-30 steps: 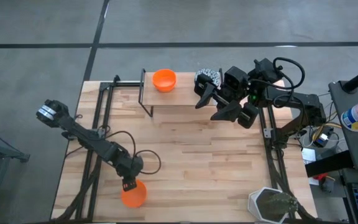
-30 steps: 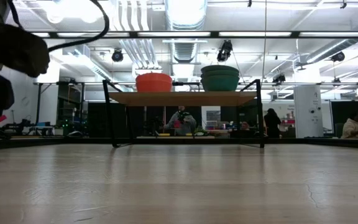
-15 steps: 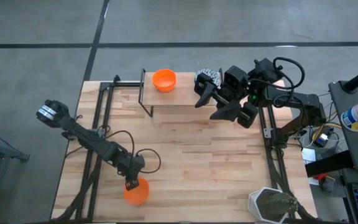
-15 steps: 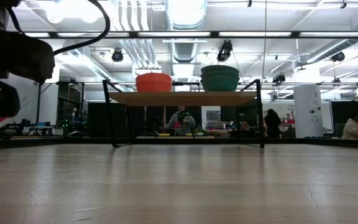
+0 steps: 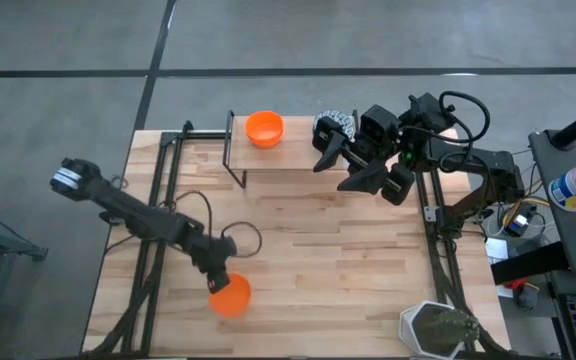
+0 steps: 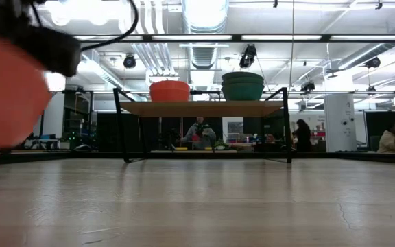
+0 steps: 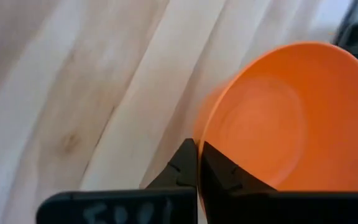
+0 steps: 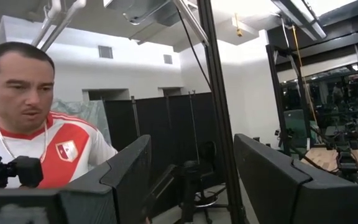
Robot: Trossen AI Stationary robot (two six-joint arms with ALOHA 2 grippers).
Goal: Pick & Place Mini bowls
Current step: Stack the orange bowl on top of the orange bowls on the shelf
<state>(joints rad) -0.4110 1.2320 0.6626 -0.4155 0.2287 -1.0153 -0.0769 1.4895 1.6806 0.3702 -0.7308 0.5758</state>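
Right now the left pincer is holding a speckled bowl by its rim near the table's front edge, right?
Not quite: the bowl in the left pincer is plain orange, not speckled. The left wrist view shows the fingers shut on its rim, and the high view places it near the table's front edge.

— Where could a gripper pass?
— Across the bare middle of the table (image 5: 328,235), from the left arm over to the right edge.
— And what blocks the way?
— At the far edge, the raised shelf (image 5: 288,160) with its black frame; the right gripper (image 5: 343,160) hangs over it. The white plant pot (image 5: 433,328) fills the near right corner.
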